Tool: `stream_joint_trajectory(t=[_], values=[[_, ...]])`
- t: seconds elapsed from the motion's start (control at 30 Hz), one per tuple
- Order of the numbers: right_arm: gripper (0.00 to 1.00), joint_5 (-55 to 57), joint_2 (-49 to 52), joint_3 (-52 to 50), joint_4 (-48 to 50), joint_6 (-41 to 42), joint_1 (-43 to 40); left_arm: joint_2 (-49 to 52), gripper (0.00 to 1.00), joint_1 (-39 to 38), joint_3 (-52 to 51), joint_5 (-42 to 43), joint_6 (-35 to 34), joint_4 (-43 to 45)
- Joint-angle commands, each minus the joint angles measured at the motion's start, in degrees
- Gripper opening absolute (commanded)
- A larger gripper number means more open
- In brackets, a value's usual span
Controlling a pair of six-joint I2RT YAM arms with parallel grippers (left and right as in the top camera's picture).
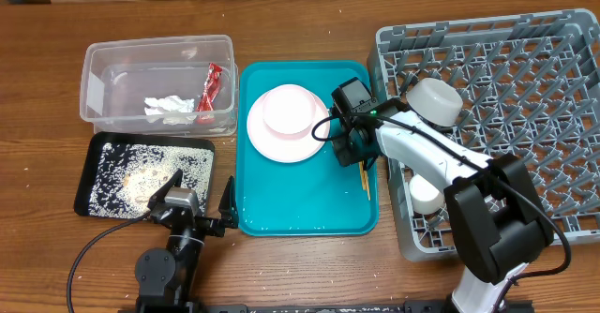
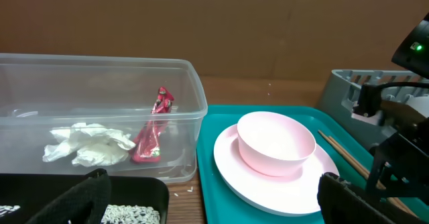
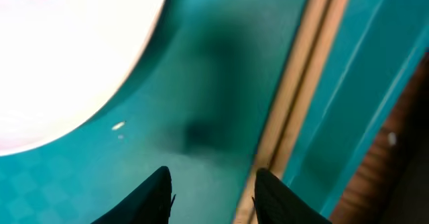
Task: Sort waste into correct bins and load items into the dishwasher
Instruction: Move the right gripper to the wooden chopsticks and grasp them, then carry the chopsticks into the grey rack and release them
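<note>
1. Right gripper (image 3: 213,184): fingers parted partway, floor of the teal tray (image 1: 281,215) showing in the gap, nothing clamped between them.
2. Hangs low over the right part of that tray, pointing down, between the pale plate (image 1: 272,142) and the tray's right rim.
3. Two chopsticks (image 3: 295,96): side by side along the tray's right rim, running past the fingertip nearer that rim. Partly in the gap between the fingers. Touching that fingertip or just clear of it: cannot tell.
4. Pink bowl (image 2: 276,143): sitting upright on the pale plate, on the far side of the right gripper from the chopsticks, near it but apart.
5. Left gripper (image 2: 213,184): spread wide, empty, no contact with anything visible. Sits raised at the table's front edge, between the black tray (image 1: 89,177) and the teal tray.
6. Straight ahead of the left gripper: clear tub (image 1: 94,88), with a red wrapper (image 1: 211,86) leaning inside and a crumpled tissue (image 1: 169,105) beside it on the tub's floor.
7. Crumbs (image 1: 141,168): scattered over the black tray, just to the left of the left gripper.
8. Grey dish rack (image 1: 394,46): just beside the teal tray's right rim, holding a white bowl (image 1: 436,102) near its left wall and a white cup (image 1: 427,196) closer to the front, partly hidden by the right arm.
</note>
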Motion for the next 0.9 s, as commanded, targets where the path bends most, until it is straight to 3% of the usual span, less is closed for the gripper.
stream_joint_trajectory(t=[0.0,0.23,0.33,0.4,0.43,0.5,0.87], values=[[0.45,4.48,-1.84,-0.55,1.51,-0.59,-0.39,-0.55,1.00,0.15,-0.20,0.57,-0.59,-0.09],[0.45,0.66,-1.84,-4.63,5.40,0.55,-0.55,-0.55,1.00,0.15,-0.20,0.57,-0.59,-0.09],[0.39,0.63,-1.84,-6.21,6.60,1.31,-0.42,-0.55,1.00,0.15,-0.20,0.57,-0.59,-0.09],[0.28,0.52,-1.84,-6.32,6.14,2.45,-0.42,-0.55,1.00,0.15,-0.20,0.57,-0.59,-0.09],[0.12,-0.61,-1.90,-5.90,5.27,2.43,-0.37,-0.55,1.00,0.15,-0.20,0.57,-0.59,-0.09],[0.04,-2.93,-2.01,-4.42,3.65,2.47,-0.37,-0.55,1.00,0.15,-0.20,0.59,-0.59,-0.09],[0.04,-5.57,-9.79,13.62,-8.90,3.93,-2.91,-0.55,1.00,0.15,-0.20,0.59,-0.59,-0.09]])
